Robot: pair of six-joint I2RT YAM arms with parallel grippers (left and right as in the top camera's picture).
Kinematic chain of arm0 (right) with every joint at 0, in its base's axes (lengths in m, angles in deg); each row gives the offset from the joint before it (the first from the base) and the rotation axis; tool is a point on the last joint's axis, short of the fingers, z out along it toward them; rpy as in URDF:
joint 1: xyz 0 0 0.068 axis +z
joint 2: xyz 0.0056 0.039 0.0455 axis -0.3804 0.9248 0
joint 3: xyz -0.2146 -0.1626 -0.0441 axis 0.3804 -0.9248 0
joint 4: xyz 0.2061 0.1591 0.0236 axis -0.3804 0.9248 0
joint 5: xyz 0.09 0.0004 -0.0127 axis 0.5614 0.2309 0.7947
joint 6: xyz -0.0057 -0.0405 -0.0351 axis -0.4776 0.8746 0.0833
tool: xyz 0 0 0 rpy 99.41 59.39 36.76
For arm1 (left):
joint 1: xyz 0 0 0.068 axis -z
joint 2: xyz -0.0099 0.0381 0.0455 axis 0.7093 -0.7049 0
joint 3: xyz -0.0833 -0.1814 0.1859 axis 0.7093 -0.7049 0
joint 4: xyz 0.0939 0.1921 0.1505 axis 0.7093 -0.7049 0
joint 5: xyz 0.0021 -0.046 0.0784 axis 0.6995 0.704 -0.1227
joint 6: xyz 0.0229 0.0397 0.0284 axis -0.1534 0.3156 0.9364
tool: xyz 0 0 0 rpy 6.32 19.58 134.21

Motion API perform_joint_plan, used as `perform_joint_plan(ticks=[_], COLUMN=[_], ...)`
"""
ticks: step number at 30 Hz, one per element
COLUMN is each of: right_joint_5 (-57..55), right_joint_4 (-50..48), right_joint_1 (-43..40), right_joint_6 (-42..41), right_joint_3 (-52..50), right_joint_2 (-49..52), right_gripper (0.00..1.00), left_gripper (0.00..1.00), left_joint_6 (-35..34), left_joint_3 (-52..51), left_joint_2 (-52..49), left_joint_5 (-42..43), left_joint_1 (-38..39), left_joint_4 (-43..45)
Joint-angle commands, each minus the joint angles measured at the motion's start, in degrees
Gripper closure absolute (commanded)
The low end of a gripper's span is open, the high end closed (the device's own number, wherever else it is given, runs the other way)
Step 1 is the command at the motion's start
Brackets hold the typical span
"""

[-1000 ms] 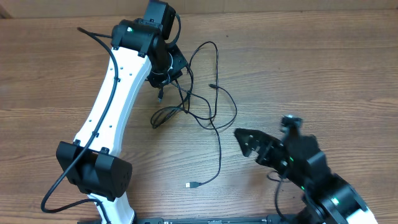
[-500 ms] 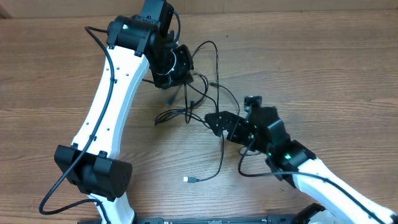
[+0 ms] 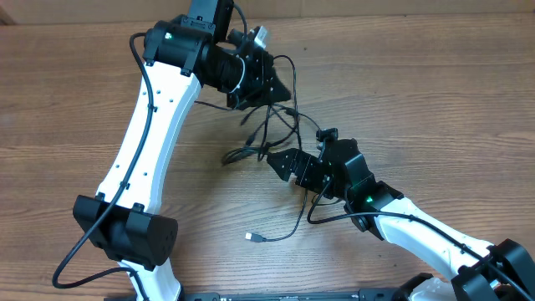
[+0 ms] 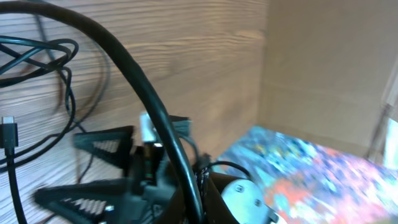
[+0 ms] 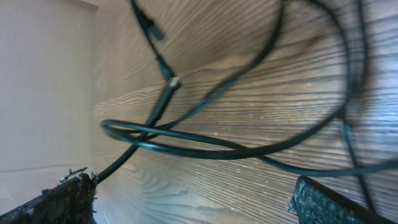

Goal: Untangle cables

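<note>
Though we can't count separate strands, we see one tangle of cables [image 3: 247,152] mid-worktop [image 3: 67,100] and one silver plug [image 3: 253,238]. Left end effector [image 3: 282,90] together, grip unclear; right end effector [image 3: 280,165] apart over strands. Since earlier, right reached in and left swung rightward.

Overhead, the left gripper [image 3: 281,90] covers the top of the cables [image 3: 244,152], so what lies between its tips cannot be told; the right gripper [image 3: 277,162] hides strands beneath it, and the right arm [image 3: 435,237] is cropped at the table's [image 3: 67,109] near right corner. At the left wrist a thick black wire [image 4: 155,118] crosses blurred fingers [image 4: 102,140]. At the right wrist the cables are smeared and leave by top and right edges; both fingers [image 5: 62,199] are cropped below
</note>
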Motion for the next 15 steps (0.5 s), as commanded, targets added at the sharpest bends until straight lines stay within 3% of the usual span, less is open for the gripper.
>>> perform_joint_plan(ticks=[1,10,15], right_joint_5=[0.76,-3.26,-7.69], right_joint_4=[-0.59,3.52,8.63], right_joint_1=[-0.11,-0.11,-0.11], right_joint_6=[-0.2,-2.23,-3.52], right_joint_3=[0.0,0.0,0.0], right_joint_2=[0.0,1.27,2.86], right_gripper=[0.0,0.06,0.05], left_gripper=[0.96,0.96,0.96], left_joint_6=[0.52,-8.13,-8.31], left_joint_3=[1.68,1.73,1.73], left_joint_2=[1.42,1.44,2.23], left_joint_5=[10.45,18.12,18.99], left_joint_1=[-0.11,-0.81,-2.97], left_joint_4=[3.74,14.95,16.63])
